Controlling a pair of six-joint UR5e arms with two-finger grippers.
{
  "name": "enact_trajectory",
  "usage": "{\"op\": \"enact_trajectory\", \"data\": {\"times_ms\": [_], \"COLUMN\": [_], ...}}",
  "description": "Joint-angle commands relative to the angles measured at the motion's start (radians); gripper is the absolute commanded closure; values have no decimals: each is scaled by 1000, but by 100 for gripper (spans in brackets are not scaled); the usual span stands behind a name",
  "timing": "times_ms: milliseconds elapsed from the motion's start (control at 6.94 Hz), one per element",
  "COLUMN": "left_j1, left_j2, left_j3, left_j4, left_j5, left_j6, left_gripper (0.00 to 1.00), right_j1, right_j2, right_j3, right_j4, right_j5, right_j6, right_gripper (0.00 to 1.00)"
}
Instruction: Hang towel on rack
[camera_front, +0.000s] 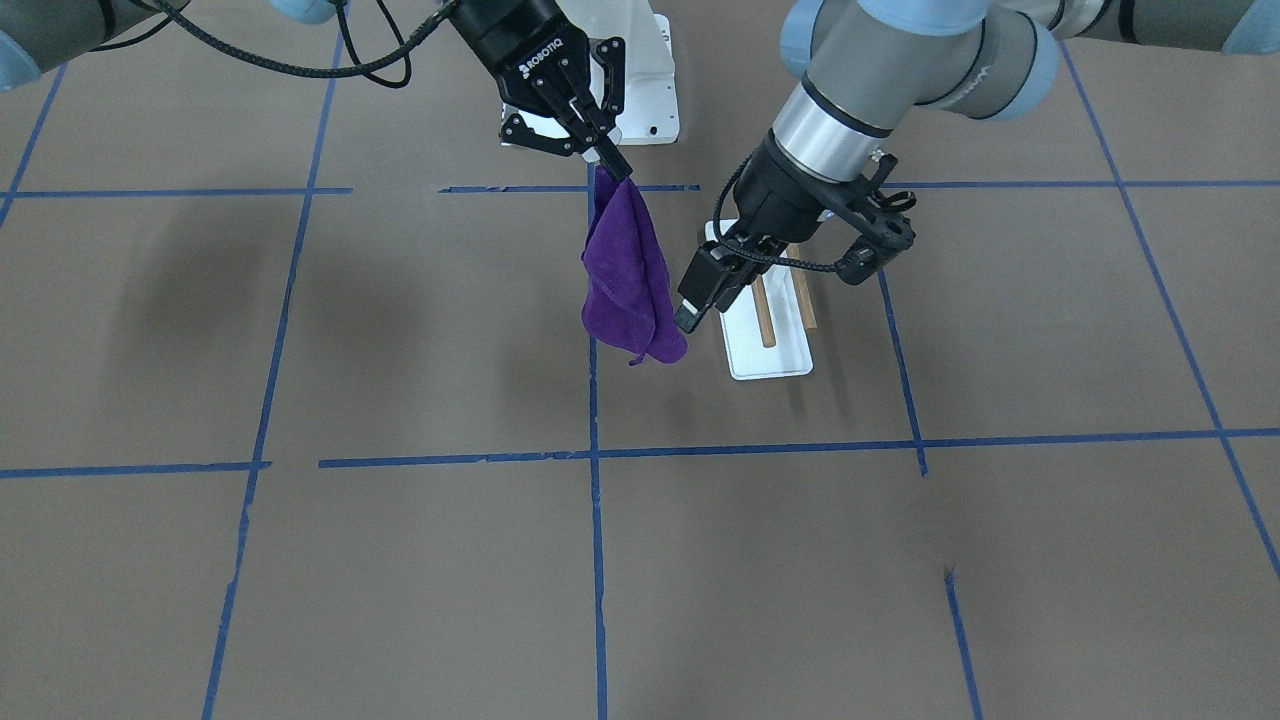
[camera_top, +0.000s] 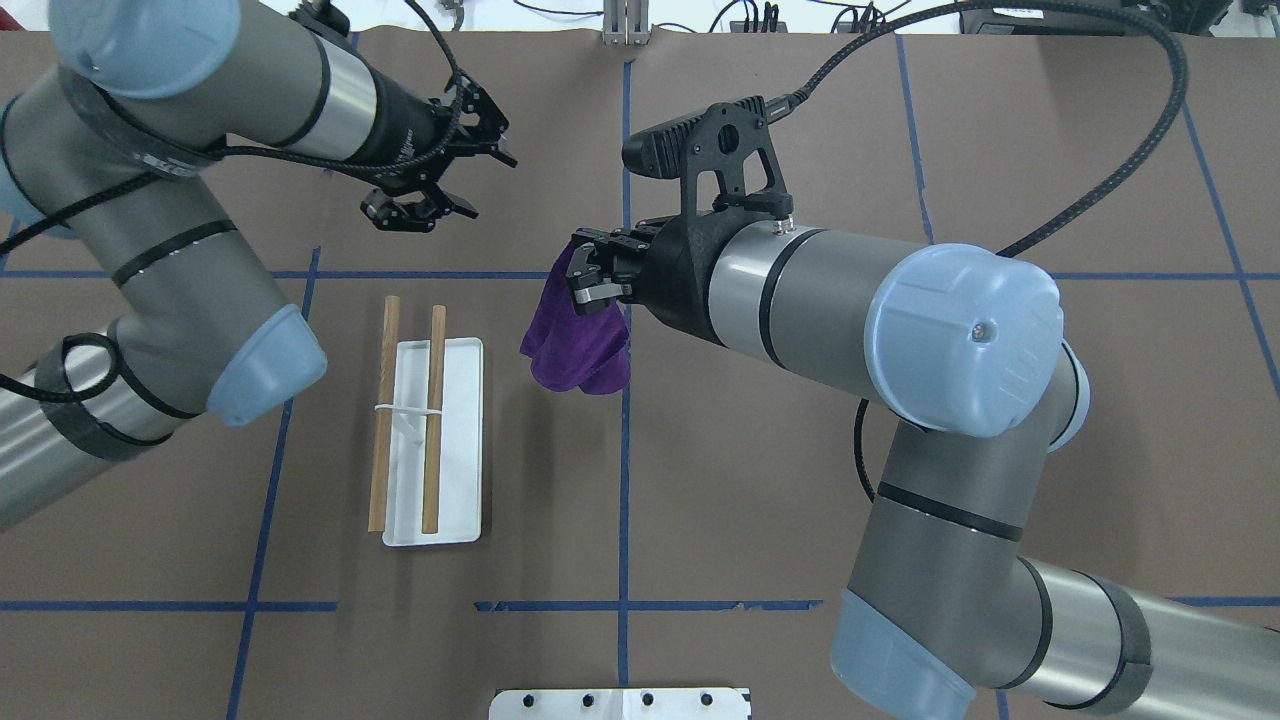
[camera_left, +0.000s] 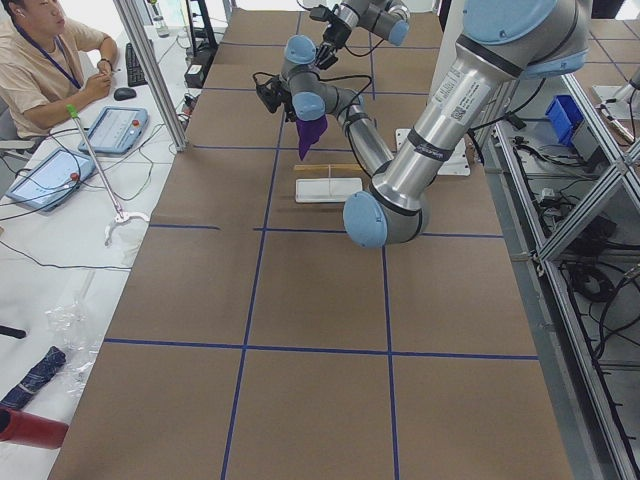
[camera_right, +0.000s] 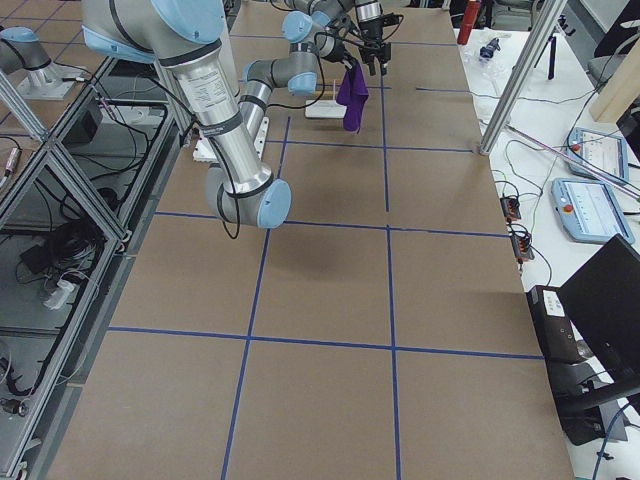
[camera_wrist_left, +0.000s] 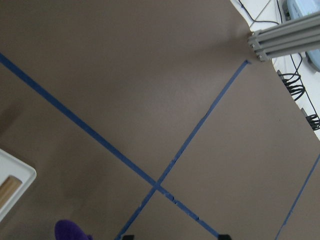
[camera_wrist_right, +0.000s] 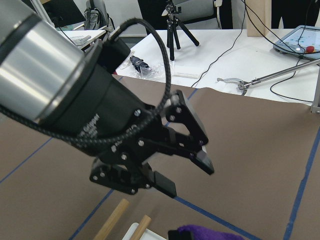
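The purple towel (camera_front: 630, 280) hangs bunched from my right gripper (camera_front: 612, 165), which is shut on its top edge above the table; it also shows in the overhead view (camera_top: 575, 345). The rack (camera_top: 433, 420) has two wooden rods joined by a white band over a white tray base (camera_top: 458, 450), and stands left of the towel in the overhead view. My left gripper (camera_top: 480, 185) is open and empty, in the air past the rack's far end. The right wrist view shows it (camera_wrist_right: 192, 177) with its fingers spread, above the rod ends and a bit of towel (camera_wrist_right: 205, 233).
The white bolted robot pedestal (camera_top: 620, 703) is at the table's near edge. Blue tape lines (camera_front: 597, 560) cross the brown table. An operator (camera_left: 40, 50) sits beside the table's far side. An aluminium post (camera_wrist_left: 285, 35) stands at the table's edge.
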Motion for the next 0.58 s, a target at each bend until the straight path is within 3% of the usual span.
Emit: {"op": "enact_trajectory", "data": {"times_ms": [0, 288, 432], "left_j1": [53, 76, 76], "left_j2": [-1, 0, 3], "left_j3": [0, -3, -11], "left_j4": [-1, -2, -2], "left_j5": [8, 9, 9], "left_j6": [9, 10, 7], "left_gripper": [36, 42, 63], "right_j1": [0, 0, 0], "right_j2": [20, 31, 31], "right_j3": [1, -1, 1], "right_j4": [2, 2, 3], "right_j5": [-1, -1, -1], "right_j6": [-6, -11, -12], "right_gripper": [100, 100, 100]}}
